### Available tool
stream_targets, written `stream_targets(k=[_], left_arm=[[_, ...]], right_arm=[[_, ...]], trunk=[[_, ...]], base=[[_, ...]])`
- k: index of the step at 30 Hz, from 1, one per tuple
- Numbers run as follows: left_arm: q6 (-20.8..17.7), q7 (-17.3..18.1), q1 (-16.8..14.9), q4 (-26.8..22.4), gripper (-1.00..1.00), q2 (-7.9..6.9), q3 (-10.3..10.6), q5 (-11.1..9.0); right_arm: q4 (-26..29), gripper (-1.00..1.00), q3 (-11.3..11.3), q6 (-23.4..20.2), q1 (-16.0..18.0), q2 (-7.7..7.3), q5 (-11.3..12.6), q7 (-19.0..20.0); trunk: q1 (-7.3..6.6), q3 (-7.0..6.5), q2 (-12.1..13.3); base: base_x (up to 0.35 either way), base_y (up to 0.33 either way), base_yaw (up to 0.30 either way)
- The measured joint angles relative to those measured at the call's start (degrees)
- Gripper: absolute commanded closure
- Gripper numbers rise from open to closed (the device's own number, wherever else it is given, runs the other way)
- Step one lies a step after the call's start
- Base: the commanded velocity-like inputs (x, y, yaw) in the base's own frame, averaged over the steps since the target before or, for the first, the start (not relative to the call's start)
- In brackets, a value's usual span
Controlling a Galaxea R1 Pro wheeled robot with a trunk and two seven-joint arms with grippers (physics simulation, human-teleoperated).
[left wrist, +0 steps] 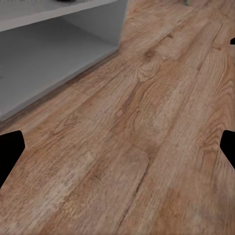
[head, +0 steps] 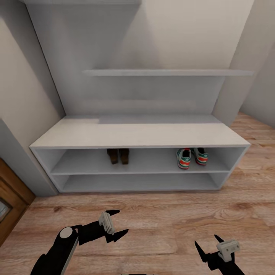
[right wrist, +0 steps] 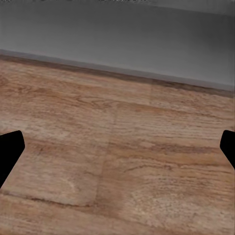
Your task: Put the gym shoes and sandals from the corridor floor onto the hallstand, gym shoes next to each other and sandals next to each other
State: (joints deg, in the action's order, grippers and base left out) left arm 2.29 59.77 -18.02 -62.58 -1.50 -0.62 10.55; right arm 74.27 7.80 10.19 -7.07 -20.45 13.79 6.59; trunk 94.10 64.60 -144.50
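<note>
Both grippers hang low over the corridor floor [head: 160, 225] with fingers spread apart and nothing between them: the left gripper [head: 115, 220] shows two black fingertips splayed wide, and the right gripper [head: 208, 244] likewise stands apart, touching nothing. In the left wrist view the fingers [left wrist: 11, 152] sit at the two edges of the frame with bare wood planks between them, and in the right wrist view the fingers [right wrist: 10, 149] frame the same flooring [right wrist: 117, 161] running up to a grey base. The two gym shoes [head: 191, 157] lie well ahead of the right gripper, on the upper open shelf of the hallstand [head: 137, 134], toward its right end; they stand side by side, just beside each other, heels with red-orange patches facing the grippers and long axes running back into the shelf. The two sandals [head: 118, 156] lie ahead of the left gripper on that same shelf, near its middle, also side by side and close together, dark brown, their long axes pointing into the shelf; which end faces out I cannot tell. The two pairs are well apart. Above the hallstand a thin wall shelf [head: 168, 72] crosses the grey wall.
</note>
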Motion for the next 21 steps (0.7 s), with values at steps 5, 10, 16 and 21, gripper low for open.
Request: stream_targets(k=[5,10,16,21], left_arm=[[0.0,0.0,0.0,0.0,-1.0,0.0,0.0,0.0],[0.0,0.0,0.0,0.0,-1.0,0.0,0.0,0.0],[0.0,0.0,0.0,0.0,-1.0,0.0,0.0,0.0],[0.1,-0.1,0.0,0.0,-1.0,0.07,0.0,-0.1]], right_arm=[[0.0,-1.0,0.0,0.0,0.0,-0.01,0.0,0.0],[-0.1,-1.0,0.0,0.0,0.0,-0.02,0.0,0.0],[-0.1,-1.0,0.1,0.0,0.0,-0.01,0.0,0.0],[-0.1,-1.0,0.2,0.0,0.0,0.01,0.0,0.0]], trunk=[[0.0,-0.12,0.0],[0.0,-0.18,0.0],[0.0,-0.2,0.0],[0.0,-0.21,0.0]], base=[[0.0,0.0,0.0],[0.0,0.0,0.0],[0.0,0.0,0.0],[0.0,0.0,0.0]])
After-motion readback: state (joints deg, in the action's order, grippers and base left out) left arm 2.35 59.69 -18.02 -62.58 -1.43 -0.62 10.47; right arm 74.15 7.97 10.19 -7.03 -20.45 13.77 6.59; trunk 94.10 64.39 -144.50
